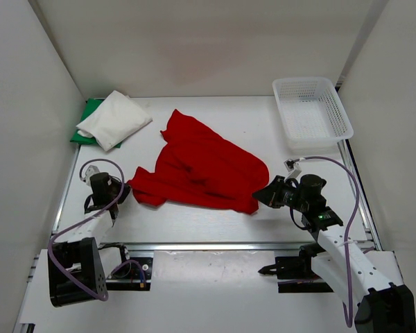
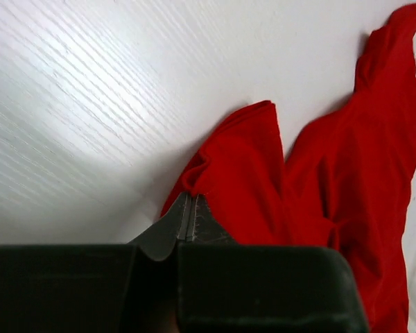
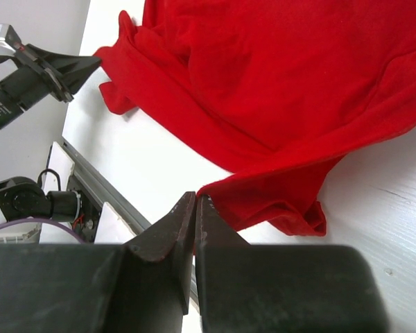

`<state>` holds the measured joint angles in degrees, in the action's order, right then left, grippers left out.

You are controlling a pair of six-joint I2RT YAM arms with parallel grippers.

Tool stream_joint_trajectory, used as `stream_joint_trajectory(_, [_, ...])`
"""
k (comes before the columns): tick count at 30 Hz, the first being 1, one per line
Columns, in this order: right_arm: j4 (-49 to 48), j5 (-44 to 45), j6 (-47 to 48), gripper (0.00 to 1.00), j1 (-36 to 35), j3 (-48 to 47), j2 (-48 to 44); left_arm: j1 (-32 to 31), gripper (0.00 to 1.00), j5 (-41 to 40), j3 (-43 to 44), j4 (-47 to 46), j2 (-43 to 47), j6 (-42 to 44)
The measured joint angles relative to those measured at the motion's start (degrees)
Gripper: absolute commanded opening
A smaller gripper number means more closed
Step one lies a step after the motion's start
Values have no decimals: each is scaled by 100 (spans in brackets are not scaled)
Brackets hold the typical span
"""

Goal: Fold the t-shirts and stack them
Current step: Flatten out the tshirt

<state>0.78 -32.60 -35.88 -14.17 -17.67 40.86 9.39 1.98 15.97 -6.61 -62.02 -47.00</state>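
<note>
Tension matters: left gripper [image 1: 123,191] and right gripper [image 1: 258,196] both pinch red t-shirt [image 1: 201,166] by its near edge, so lift evenly together.

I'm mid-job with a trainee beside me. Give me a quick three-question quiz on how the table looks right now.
1. True or false: the white t-shirt lies on top of the green t-shirt at the far left of the table.
2. The left gripper is shut on which one? A) the red t-shirt B) the white t-shirt C) the green t-shirt
3. Short answer: how many t-shirts lie unfolded, and which colour?

Key: 1 true. 2 A. 3 one, the red t-shirt, spread crumpled across the middle.
</note>
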Motion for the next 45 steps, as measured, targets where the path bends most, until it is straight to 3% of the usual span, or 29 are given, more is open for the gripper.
stream_joint_trajectory(7, [87,-7,-9,0,83,-76,4,-4,0,26,140,195,72,70])
stream_joint_trajectory(12, [824,251,192,0,186,-1143,68,-793,0,9,1451,809,173,179])
stream_joint_trajectory(15, [1517,776,507,0,103,-2415,173,-1314,0,212,3014,1082,170,332])
stream_joint_trajectory(19, [2435,1893,1003,0,-411,-4767,623,-984,0,909,4894,1106,186,289])
stream_joint_trajectory(24, [3401,3738,1633,0,-1928,-8083,1582,-474,0,1145,6701,1513,243,308])
stream_joint_trajectory(28, [3633,5171,2234,0,-3471,-9842,2306,-651,0,1093,7877,2017,162,570])
stream_joint_trajectory(30, [3587,5595,2573,0,-3810,-10365,2651,-715,0,990,8096,2092,153,713])
stream_joint_trajectory(33, [3617,4448,2575,0,-2057,-10738,3268,-728,0,914,7646,1930,313,824])
stream_joint_trajectory(36, [3425,3241,2470,0,-490,-9958,3641,-623,0,944,6483,1613,407,817])
stream_joint_trajectory(41, [3659,1502,2406,0,538,-9359,5156,-413,0,1001,4878,1421,-673,745])
stream_joint_trajectory(45, [4225,1003,2358,0,896,-10944,7147,-439,0,966,4894,1585,-2155,688])
